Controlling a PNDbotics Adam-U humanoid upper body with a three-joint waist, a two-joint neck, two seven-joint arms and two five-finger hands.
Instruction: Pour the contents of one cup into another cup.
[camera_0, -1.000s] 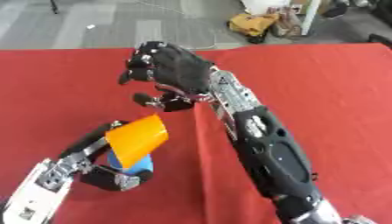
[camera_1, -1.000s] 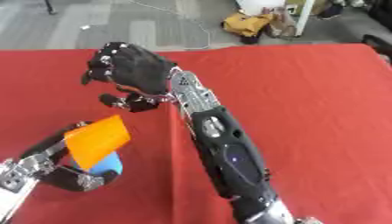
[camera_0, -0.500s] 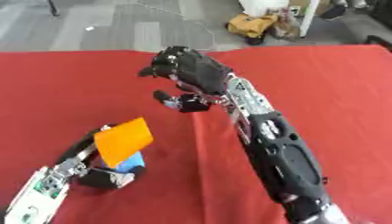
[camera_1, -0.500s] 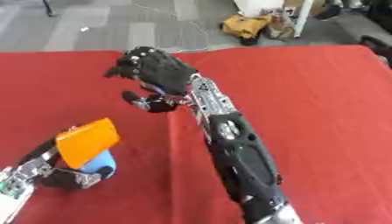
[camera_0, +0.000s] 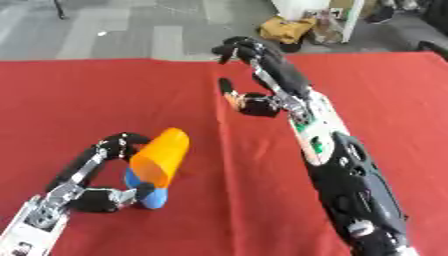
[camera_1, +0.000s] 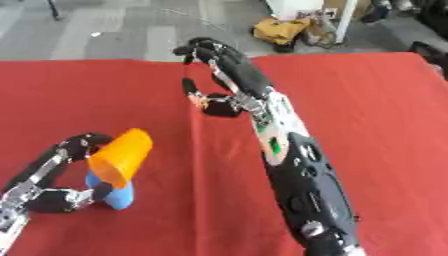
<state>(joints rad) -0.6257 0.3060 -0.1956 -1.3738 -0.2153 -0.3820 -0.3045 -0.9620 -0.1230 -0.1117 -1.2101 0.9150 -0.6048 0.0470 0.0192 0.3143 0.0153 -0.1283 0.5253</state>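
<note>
An orange cup (camera_0: 161, 155) is tipped steeply, its mouth pointing down and left over a small blue cup (camera_0: 150, 195) that stands on the red table (camera_0: 105, 95). My left hand (camera_0: 103, 151) comes in from the lower left. Its fingers curl over the orange cup's upper side, and its thumb (camera_0: 107, 197) lies low beside the blue cup. What the cups hold is hidden. My right hand (camera_0: 266, 69) hovers over the far middle of the table, well away from both cups, with its fingers spread, slightly bent and holding nothing.
My right forearm (camera_0: 346, 170) runs from the lower right up the middle of the view. Red cloth covers the whole table. Beyond its far edge lie grey floor, a yellow bag (camera_0: 292, 29) and white furniture.
My right hand has moved to the right and farther back, away from the cups. The orange cup stays tilted over the blue cup in my left hand.
</note>
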